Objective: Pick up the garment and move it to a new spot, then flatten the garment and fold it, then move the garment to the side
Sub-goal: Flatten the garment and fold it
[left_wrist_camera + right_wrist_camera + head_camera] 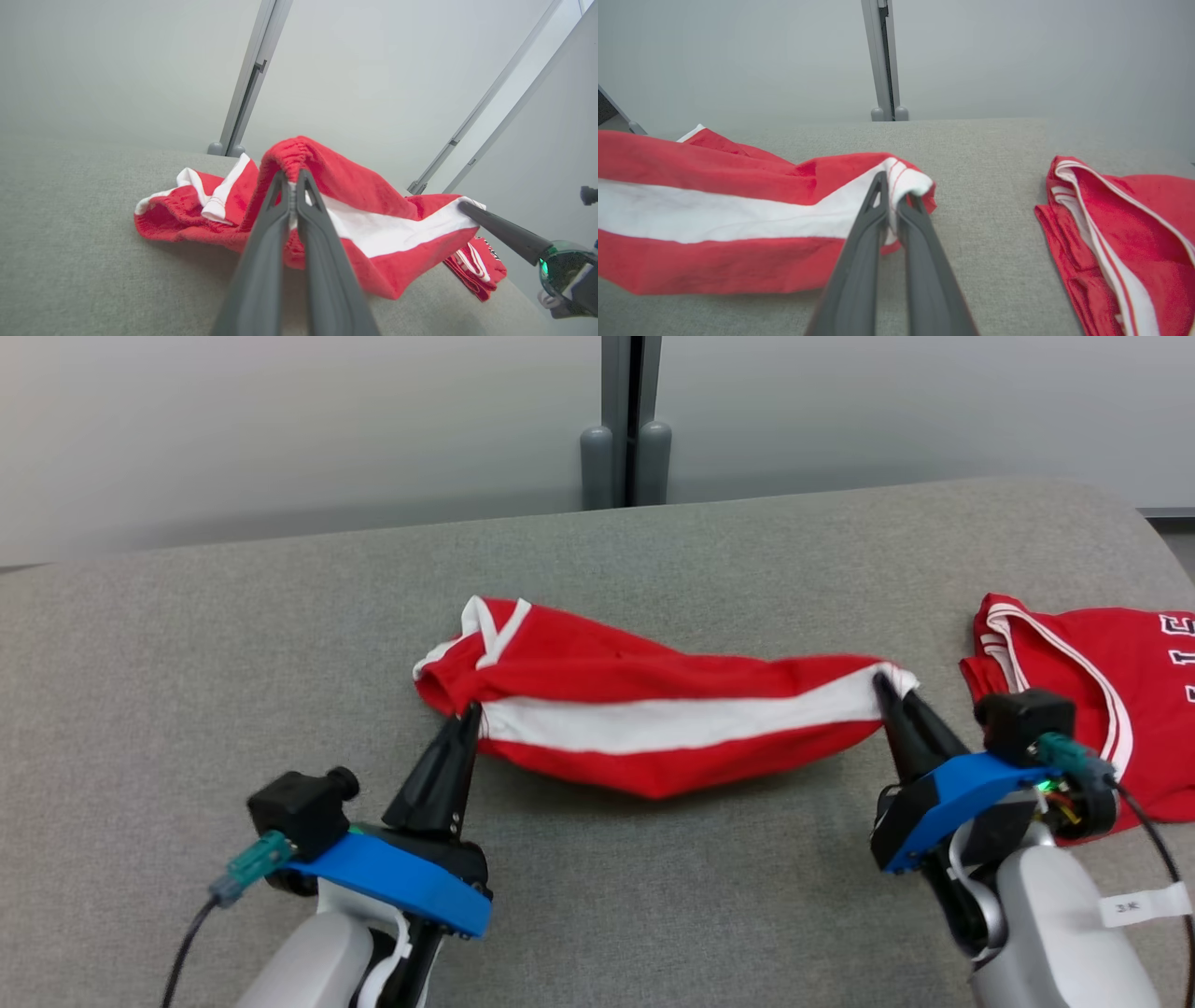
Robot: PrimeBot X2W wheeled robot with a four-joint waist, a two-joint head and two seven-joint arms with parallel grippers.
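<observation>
The garment (pixel 653 714) is a pair of red shorts with a broad white stripe, stretched across the middle of the grey table (pixel 187 663). My left gripper (pixel 470 711) is shut on its left end, the red gathered waistband (pixel 292 161). On the other end, my right gripper (pixel 894 689) is shut on the white-striped corner (pixel 903 184). The cloth between both grips sags a little above the table, with its far left part (pixel 177 210) resting on the surface. In the left wrist view the right gripper's finger (pixel 504 231) shows at the garment's far corner.
A second red garment (pixel 1102 672) with white trim and lettering lies at the table's right edge, close behind my right wrist. A grey post (pixel 625 448) stands behind the table against pale wall panels. The table's rounded right corner (pixel 1120 513) is at the far side.
</observation>
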